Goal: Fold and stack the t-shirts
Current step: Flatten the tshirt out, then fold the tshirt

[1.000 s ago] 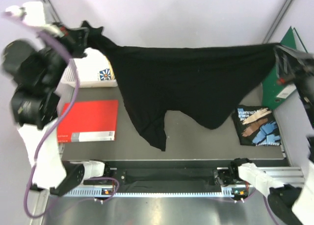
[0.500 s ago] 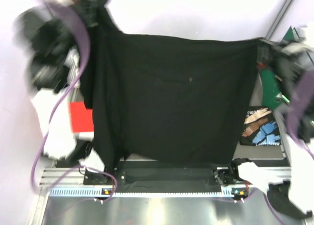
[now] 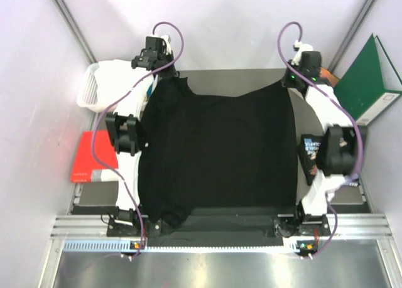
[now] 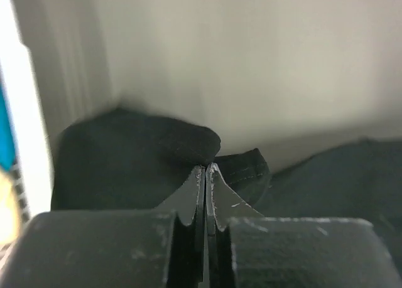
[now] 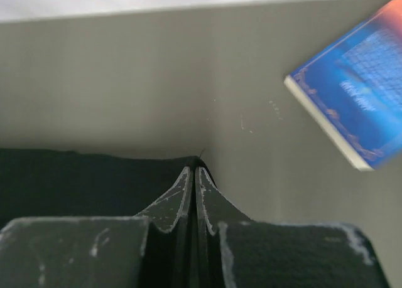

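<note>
Left claw (image 4: 205,170): my jaws are pressed fully together and pinch a fold of the black t-shirt (image 3: 220,150) at its far-left corner.
Right claw (image 5: 193,170): my jaws are pressed together in the same way, and the tips nip the shirt's far-right corner right at its edge.
Cloth at the tips: on the left a rounded hump of fabric stands just beyond the tips. On the right the cloth is held taut and ends in a thin point.
Shirt position: it is stretched between my raised claws, its far edge held above the table (image 3: 232,81), with my two arms running along its sides.
Far edge: it sags towards me between the two claws, and a bare strip of table shows beyond it up to the back wall.
Near edge: it reaches the rail by my bases, with a bunched lump at the near-left corner.
Room on the left: narrow. The red book (image 3: 86,159) lies flat outside my left arm, close to the side wall.
Room on the right: the black magazine (image 3: 308,151) sits partly under my right arm. The green folder (image 3: 367,81) stands open farther out.
Beyond the right claw: bare table, then a blue book (image 5: 352,106) lying at a slant.
Container: a white basket (image 3: 94,90) at the far left, just beside my left claw.
Contents: pale, with slivers of teal and yellow at its side. I cannot tell what they are.
</note>
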Controlling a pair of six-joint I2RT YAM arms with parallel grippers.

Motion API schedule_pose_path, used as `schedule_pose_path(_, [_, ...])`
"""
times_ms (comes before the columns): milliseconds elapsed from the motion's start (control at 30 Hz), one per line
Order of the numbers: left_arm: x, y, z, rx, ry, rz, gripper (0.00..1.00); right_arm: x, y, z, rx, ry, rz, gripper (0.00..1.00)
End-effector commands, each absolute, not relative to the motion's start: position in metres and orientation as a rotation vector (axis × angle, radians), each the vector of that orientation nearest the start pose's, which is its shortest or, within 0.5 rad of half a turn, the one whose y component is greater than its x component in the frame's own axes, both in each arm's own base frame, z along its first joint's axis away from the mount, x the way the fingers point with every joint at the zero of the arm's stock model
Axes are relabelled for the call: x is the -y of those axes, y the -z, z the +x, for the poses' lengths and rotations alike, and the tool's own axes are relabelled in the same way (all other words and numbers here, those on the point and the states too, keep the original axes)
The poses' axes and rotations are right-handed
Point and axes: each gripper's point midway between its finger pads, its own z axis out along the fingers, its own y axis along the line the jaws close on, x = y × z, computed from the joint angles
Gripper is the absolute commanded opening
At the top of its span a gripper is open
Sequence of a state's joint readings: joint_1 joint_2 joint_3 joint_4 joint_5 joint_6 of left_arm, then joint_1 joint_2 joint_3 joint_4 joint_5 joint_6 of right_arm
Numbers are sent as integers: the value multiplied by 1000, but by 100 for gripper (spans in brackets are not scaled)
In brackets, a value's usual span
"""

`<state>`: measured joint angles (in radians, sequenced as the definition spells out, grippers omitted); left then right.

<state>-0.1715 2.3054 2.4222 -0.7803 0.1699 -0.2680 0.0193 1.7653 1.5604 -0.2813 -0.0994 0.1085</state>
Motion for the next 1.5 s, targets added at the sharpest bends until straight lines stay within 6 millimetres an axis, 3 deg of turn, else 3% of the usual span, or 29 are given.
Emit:
schedule_pose_path(0, [142,-211,605,-2227,457,-42,0,-36,-212,579,-2040,-233,13,0])
schedule_pose_path(33, [142,-205,607,-2234,459,-52,0,-16,-222,592,-2015,-202,47,0])
schedule_pose_path(67, [140,-205,610,-2223,452,-60,0,-16,-202,598,-2055,-210,63,0])
schedule_pose_path(100, [140,-206,611,-2217,455,-70,0,-16,-203,603,-2053,-212,66,0])
schedule_pose_path(133, [139,-214,612,-2198,454,-75,0,-15,-216,611,-2021,-208,68,0])
schedule_pose_path(167, [138,-220,613,-2180,455,-81,0,-14,-211,615,-2027,-208,79,0])
schedule_pose_path(333, [133,-251,602,-2148,444,-97,0,-14,-227,612,-2007,-207,82,0])
schedule_pose_path(367, [134,-252,597,-2161,452,-96,0,-14,-236,608,-1996,-213,77,0])
schedule_pose_path(400, [134,-243,588,-2204,448,-98,0,-15,-236,603,-2007,-218,71,0])
schedule_pose_path(433, [135,-250,579,-2211,453,-96,0,-17,-230,596,-2027,-225,71,0])
schedule_pose_path(467, [135,-249,573,-2229,451,-101,0,-18,-242,589,-2009,-227,67,0])
schedule_pose_path(500, [135,-237,563,-2276,451,-111,0,-19,-241,583,-2015,-232,67,0])
schedule_pose_path(533, [134,-249,551,-2272,450,-117,0,-19,-233,575,-2043,-235,72,0])
schedule_pose_path(567, [133,-248,543,-2289,451,-127,0,-21,-237,569,-2047,-238,67,0])
schedule_pose_path(733, [137,-243,488,-2413,431,-147,0,-24,-214,540,-2164,-255,53,0])
schedule_pose_path(767, [136,-231,475,-2464,407,-154,0,-24,-215,533,-2174,-250,48,0])
schedule_pose_path(833, [141,-237,456,-2474,403,-145,0,-23,-205,521,-2208,-246,58,0])
schedule_pose_path(867, [138,-223,443,-2526,376,-156,0,-23,-208,514,-2214,-242,68,0])
schedule_pose_path(933, [136,-222,424,-2553,358,-181,0,-23,-194,502,-2262,-250,82,0])
schedule_pose_path(967, [132,-205,410,-2604,338,-202,0,-24,-190,496,-2282,-254,80,0])
schedule_pose_path(1000, [131,-206,399,-2620,340,-223,0,-26,-177,486,-2331,-262,84,0])
schedule_pose_path(1067, [128,-185,377,-2705,332,-270,0,-28,-172,476,-2355,-279,90,0])
schedule_pose_path(1100, [125,-183,365,-2733,324,-287,0,-29,-160,465,-2396,-286,95,0])
schedule_pose_path(1167, [122,-165,345,-2794,304,-330,0,-32,-159,455,-2412,-291,97,0])
schedule_pose_path(1467, [108,-141,277,-2915,243,-474,0,-26,-141,397,-2572,-239,167,0])
